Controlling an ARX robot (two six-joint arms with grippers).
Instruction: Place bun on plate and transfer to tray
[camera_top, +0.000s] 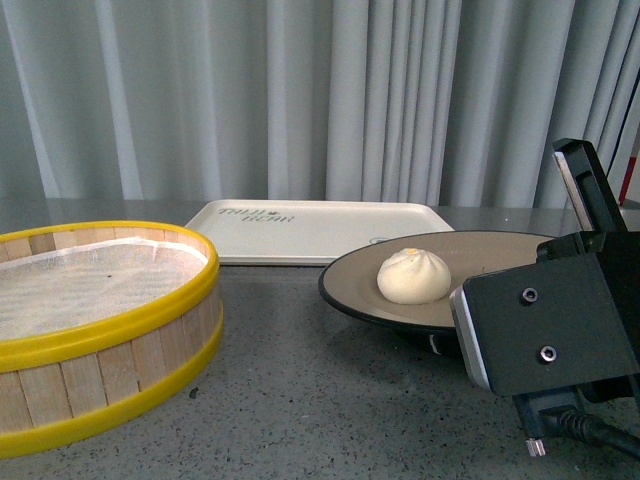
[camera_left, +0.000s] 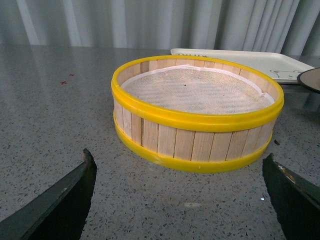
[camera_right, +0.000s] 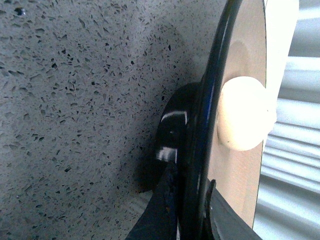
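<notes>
The white pleated bun (camera_top: 414, 275) sits on the beige, black-rimmed plate (camera_top: 350, 282), right of centre on the table. Behind it lies the cream tray (camera_top: 300, 232) with dark lettering. My right gripper (camera_right: 190, 187) is shut on the plate's (camera_right: 200, 125) near rim, one finger under it and one on top, with the bun (camera_right: 245, 115) just beyond; in the front view only the arm's black housing (camera_top: 550, 320) shows. The plate seems slightly raised off the table. My left gripper (camera_left: 177, 165) is open above bare tabletop, short of the steamer basket, with nothing between its fingers.
A yellow-rimmed wooden steamer basket (camera_top: 100, 330) with a white cloth liner stands at the front left, also filling the left wrist view as the basket (camera_left: 197, 112). The tabletop (camera_top: 320, 400) is grey speckled stone. A grey curtain hangs behind the table.
</notes>
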